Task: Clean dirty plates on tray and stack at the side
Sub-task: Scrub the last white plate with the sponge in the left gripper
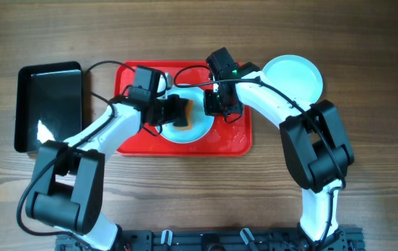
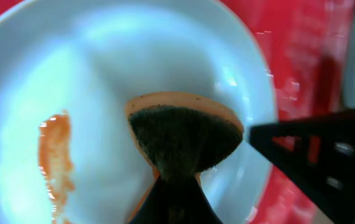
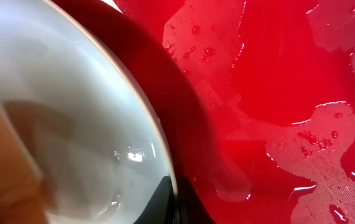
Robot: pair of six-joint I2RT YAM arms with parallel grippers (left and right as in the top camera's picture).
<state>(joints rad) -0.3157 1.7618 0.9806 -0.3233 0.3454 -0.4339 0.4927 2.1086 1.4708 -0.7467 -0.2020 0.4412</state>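
One pale plate (image 1: pixel 193 131) lies on the red tray (image 1: pixel 132 143), and an orange smear (image 2: pixel 56 155) runs down its left side. My left gripper (image 1: pixel 174 111) (image 2: pixel 174 208) is shut on an orange sponge with a dark scouring face (image 2: pixel 183 137), which is pressed onto the plate's middle. My right gripper (image 1: pixel 216 108) (image 3: pixel 178 208) is shut on the plate's right rim (image 3: pixel 165 149), one finger inside and one outside. A second, clean-looking plate (image 1: pixel 293 77) sits on the table to the right of the tray.
A glossy black tray (image 1: pixel 49 104) lies on the wood at the left. The red tray's floor (image 3: pixel 276 74) is wet, with water films and droplets. Both arms lean in over the tray from the near side.
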